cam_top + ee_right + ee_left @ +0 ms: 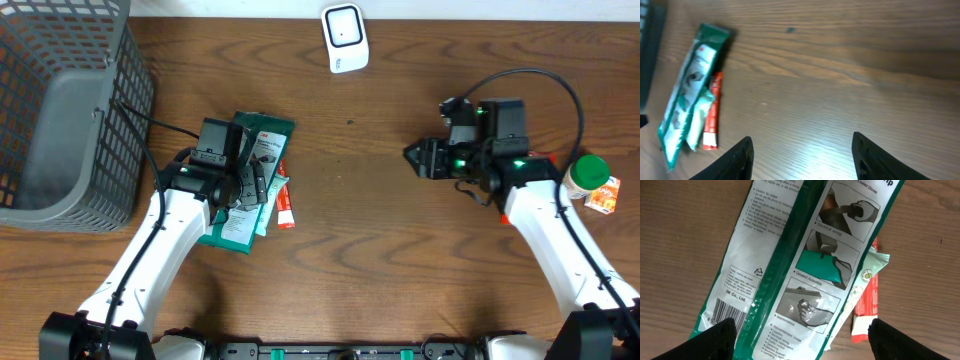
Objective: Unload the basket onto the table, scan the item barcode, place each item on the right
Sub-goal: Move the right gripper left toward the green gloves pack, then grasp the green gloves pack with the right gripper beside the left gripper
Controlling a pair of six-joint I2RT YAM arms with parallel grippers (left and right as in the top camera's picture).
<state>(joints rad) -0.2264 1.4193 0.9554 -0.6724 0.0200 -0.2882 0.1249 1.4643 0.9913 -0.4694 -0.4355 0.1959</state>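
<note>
The left hand [805,345] is hovering wide open and empty above the green packet [805,255], which is lying flat on the tabletop [680,240]. If it closes here, a finger may be covering the barcode [729,314] or catching the red tube [867,305]. The right hand [805,160] is hanging open and empty.

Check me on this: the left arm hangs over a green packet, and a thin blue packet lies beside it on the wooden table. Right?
Not quite: the thin packet beside the green packet is red, not blue; the left wrist view shows it. The rest holds.
</note>
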